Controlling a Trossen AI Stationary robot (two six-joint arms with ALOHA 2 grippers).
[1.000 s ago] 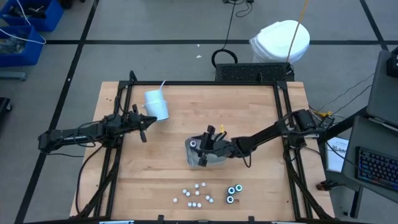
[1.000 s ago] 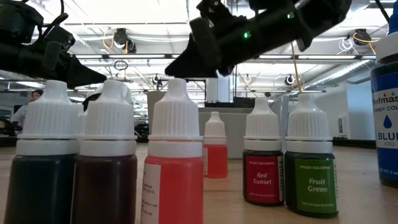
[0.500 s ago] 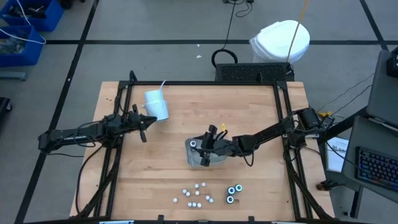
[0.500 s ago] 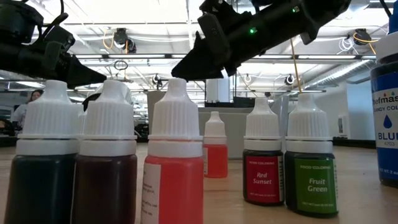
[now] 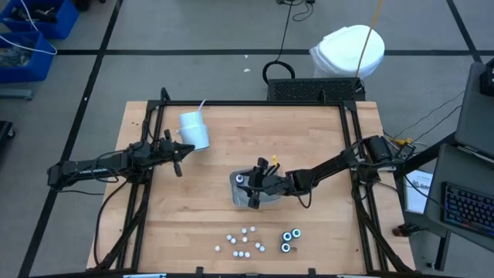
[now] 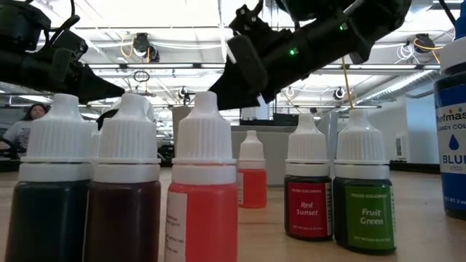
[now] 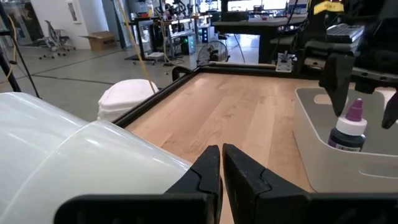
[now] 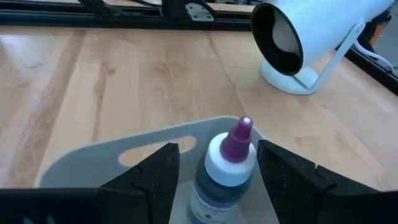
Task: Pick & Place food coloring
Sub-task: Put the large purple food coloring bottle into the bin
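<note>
While right gripper (image 8: 219, 168) open, straddles bottle (image 8: 222, 163) inside tray (image 8: 112, 155).

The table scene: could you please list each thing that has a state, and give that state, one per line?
Right gripper: open, fingers either side of the purple-tipped bottle.
Purple-tipped bottle: upright in the tray, cap on.
Tray: on the table, holding the bottle.
Left gripper: shut, empty, beside the lamp.
Lamp: standing on its base.
Small bottles: upright, capped, grouped at the table's near edge.

arms (image 5: 100, 164): dark, slender | cables: black | wrist light: green, seemingly
</note>
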